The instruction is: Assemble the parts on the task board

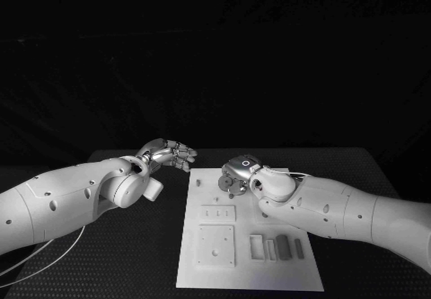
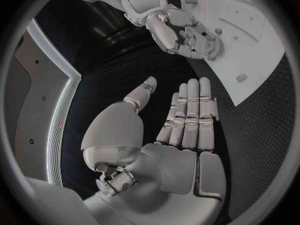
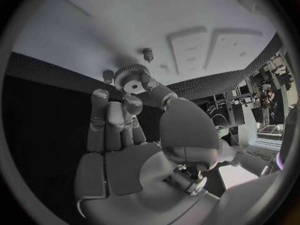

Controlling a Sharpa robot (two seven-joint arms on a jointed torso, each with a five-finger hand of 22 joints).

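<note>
White arm at the frame's left, ending in the left hand (image 1: pixel 168 153), raised over black table (image 1: pixel 134 249) just left of the board, fingers straight and a little apart, palm bare, holding nothing. In the left wrist view, the same fingers (image 2: pixel 190 117) flat and side by side, thumb out to one side, well apart from any part.

Centre of the frame: white task board (image 1: pixel 207 274), lying flat, long side running away from the robot. On it, two raised plates (image 1: pixel 217 245) at centre-left, one oblong, one squarish, and a row of upright slots and bars (image 1: pixel 278 247) at lower right.

Right of centre, near the board's far edge: right hand (image 1: pixel 238 177), curled down over the board, pinching a small gear (image 3: pixel 132 80) between thumb and fingertip. In the right wrist view, toothed rim and pale centre bore plain, gear held just above the white surface beside two short pegs (image 3: pixel 148 54). Whether touching the board or hanging clear of it, cannot tell.

Judged by look: gear small, light, rigid, probably hard plastic, not fragile; teeth giving fair grip, flat faces likely slicker. Best taken by the toothed rim on opposite sides, bore left open for a peg. Light pinch enough; risk mainly of tilting or slipping while lowering, so bore kept square to the peg.
</note>
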